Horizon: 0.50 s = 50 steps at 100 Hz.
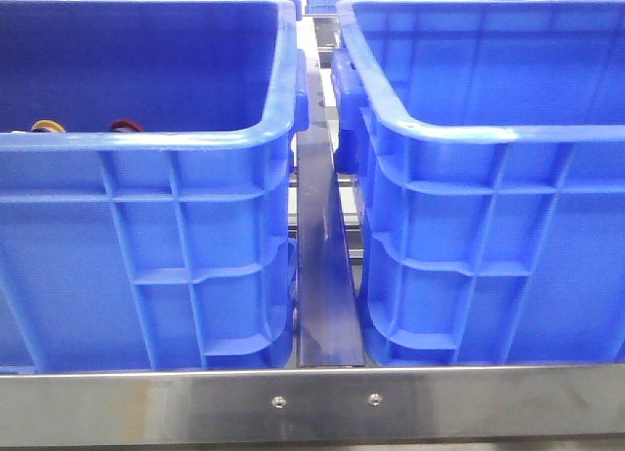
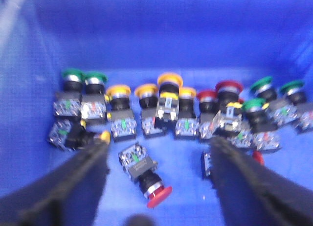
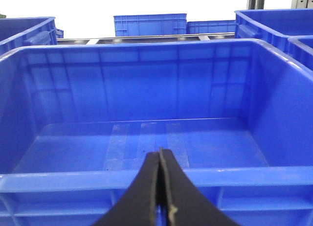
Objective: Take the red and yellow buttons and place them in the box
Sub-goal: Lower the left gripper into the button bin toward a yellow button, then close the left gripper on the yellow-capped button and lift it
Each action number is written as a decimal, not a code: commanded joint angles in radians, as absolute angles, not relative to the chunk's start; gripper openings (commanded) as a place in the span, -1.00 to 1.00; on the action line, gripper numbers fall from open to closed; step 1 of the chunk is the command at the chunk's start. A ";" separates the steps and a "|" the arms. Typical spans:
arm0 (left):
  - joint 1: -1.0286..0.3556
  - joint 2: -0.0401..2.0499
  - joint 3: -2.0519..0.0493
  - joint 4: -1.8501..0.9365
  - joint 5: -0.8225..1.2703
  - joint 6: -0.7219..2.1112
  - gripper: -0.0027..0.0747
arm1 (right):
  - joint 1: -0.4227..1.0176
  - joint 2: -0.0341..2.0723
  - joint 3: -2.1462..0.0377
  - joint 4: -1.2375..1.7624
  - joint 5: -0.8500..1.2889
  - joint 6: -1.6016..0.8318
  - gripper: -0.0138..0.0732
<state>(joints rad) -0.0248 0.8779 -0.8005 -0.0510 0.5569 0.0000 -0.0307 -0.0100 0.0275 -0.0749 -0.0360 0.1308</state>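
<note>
Two big blue crates sit side by side on the desk (image 1: 312, 402), which has a steel front rail with two screws in it, and a metal divider strip (image 1: 327, 275) runs between them. The left crate (image 1: 146, 256) is the one holding all the push buttons; from the front you only catch a yellow cap (image 1: 47, 126) and a dark red cap (image 1: 125, 125) peeking over its near rim. The right crate, the box (image 3: 146, 79), shows a bare floor with a few strips of clear tape on it, and more blue crates stand behind it. The left pincer (image 2: 159, 187) hangs inside the left crate, jaws spread wide apart with nothing between the fingers (image 2: 78, 182) except crate floor and one loose button. That one is a red button (image 2: 146, 179) lying on its side, cap toward the camera, just about between the fingers and touching neither. Behind it there's a rough row of others lying on their sides: green caps at both ends, yellow buttons (image 2: 170, 81) in the middle, a couple more red ones beside them. The view is blurry, so an exact count isn't possible. The right pincer (image 3: 160, 187) sits at the near rim of the box, fingers pressed together, gripping nothing.
</note>
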 commanded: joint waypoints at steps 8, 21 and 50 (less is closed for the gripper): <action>-0.030 1.024 -0.956 -0.063 0.627 0.005 0.31 | -0.031 -0.027 0.033 -0.086 -0.116 0.128 -0.92; -0.037 1.148 -1.074 -0.063 0.723 0.032 0.31 | -0.031 -0.027 0.033 -0.086 -0.116 0.128 -0.92; -0.073 1.428 -1.321 -0.052 0.896 0.085 0.31 | -0.031 -0.027 0.033 -0.086 -0.116 0.128 -0.92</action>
<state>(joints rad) -0.0597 1.3898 -1.2319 -0.0472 0.8828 0.0604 -0.0307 -0.0100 0.0275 -0.0749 -0.0360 0.1308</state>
